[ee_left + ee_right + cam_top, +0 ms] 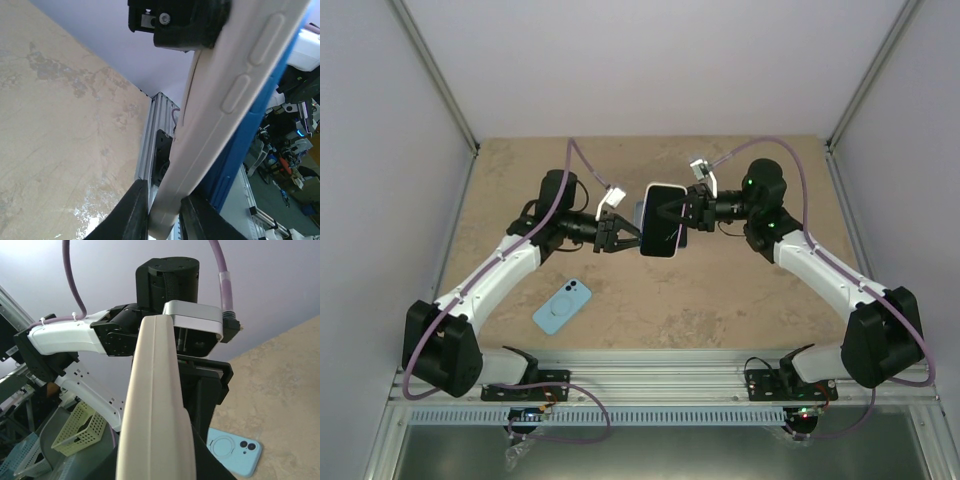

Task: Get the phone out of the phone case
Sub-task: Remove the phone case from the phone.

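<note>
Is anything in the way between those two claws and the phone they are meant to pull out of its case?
Nothing visible. The left gripper and right gripper both clamp the cased phone, held in the air. The light blue case lies on the table, clear of them.

Smooth matt cream plastic phone case [155, 405]; glossy phone [660, 240] screen; matt stone-mottled table [720, 300]

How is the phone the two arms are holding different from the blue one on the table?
The white-cased phone is up in the air, pinched by the left fingers and right fingers; the blue phone lies flat on the table, untouched. The white-cased phone shows its dark screen upward; the blue phone shows its back, with a ring and two lenses. Both are rounded rectangles.
</note>
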